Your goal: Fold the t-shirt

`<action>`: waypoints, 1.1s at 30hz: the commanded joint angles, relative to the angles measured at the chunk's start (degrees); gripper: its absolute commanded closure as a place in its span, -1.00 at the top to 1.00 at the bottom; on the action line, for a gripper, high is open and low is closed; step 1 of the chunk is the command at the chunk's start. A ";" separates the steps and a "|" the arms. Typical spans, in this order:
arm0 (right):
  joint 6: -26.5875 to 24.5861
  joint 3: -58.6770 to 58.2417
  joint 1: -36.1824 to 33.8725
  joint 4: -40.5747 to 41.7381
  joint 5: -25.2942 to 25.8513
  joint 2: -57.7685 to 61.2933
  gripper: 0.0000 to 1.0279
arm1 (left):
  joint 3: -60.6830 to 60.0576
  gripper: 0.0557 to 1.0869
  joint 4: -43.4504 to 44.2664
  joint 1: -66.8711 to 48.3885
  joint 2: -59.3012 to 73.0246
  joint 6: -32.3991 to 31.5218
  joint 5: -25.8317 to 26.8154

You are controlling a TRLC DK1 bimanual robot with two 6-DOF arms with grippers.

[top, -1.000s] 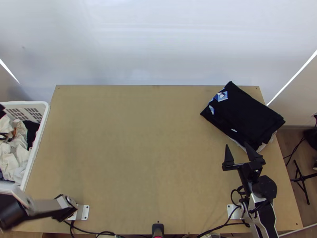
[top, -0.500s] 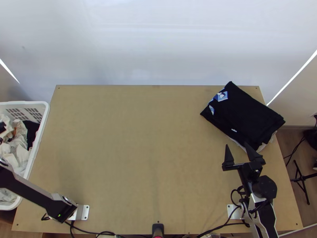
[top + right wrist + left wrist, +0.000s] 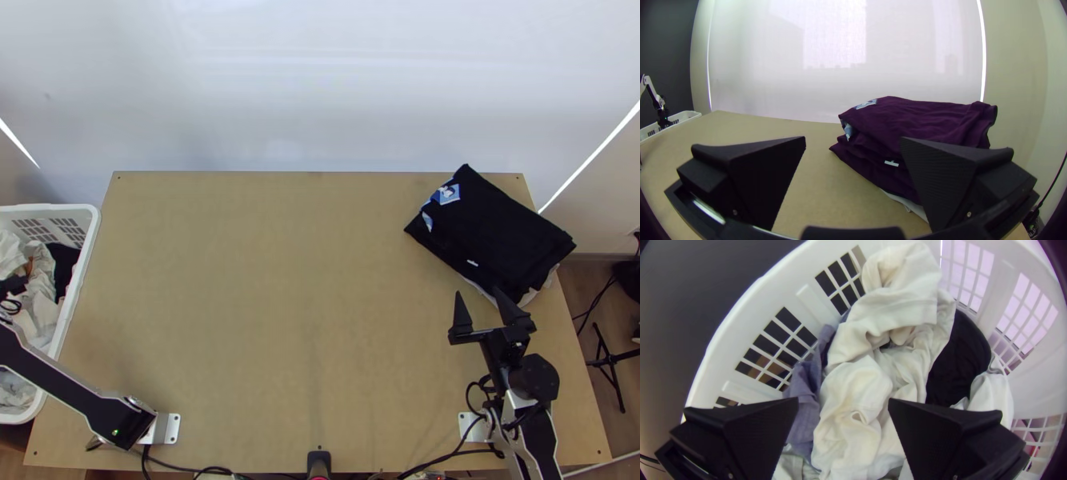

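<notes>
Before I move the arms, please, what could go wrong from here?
The left gripper, open over the basket, may pinch the white cloth together with the bluish cloth touching it. The right gripper stands open close to the folded dark stack; a forward move might push it askew.

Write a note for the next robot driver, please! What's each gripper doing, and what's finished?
Left gripper: open, above bunched white clothes in the basket.
Right gripper: open and empty, near the folded pile at the table's far right.
Done: that pile is folded, dark cloth on top.
Left: the basket clothes aren't folded. Probably pick one, spread it on the table, fold it and stack it. I can't tell which is the next t-shirt.
</notes>
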 commanded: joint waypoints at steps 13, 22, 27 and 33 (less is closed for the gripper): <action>0.04 -0.01 0.02 -0.04 0.00 0.01 0.91 | 5.09 0.31 4.74 0.69 12.14 1.95 -1.61; 0.04 -0.01 0.02 0.05 0.00 0.01 0.91 | 6.06 -0.92 2.36 -0.37 8.54 1.07 0.06; 0.04 0.08 0.02 0.05 0.00 0.01 0.91 | 9.04 -0.92 -9.85 -1.24 -4.38 -7.54 5.33; 0.04 -0.01 0.02 -0.04 0.00 0.01 0.91 | 18.98 -0.92 -26.29 -2.21 -17.04 -14.31 10.17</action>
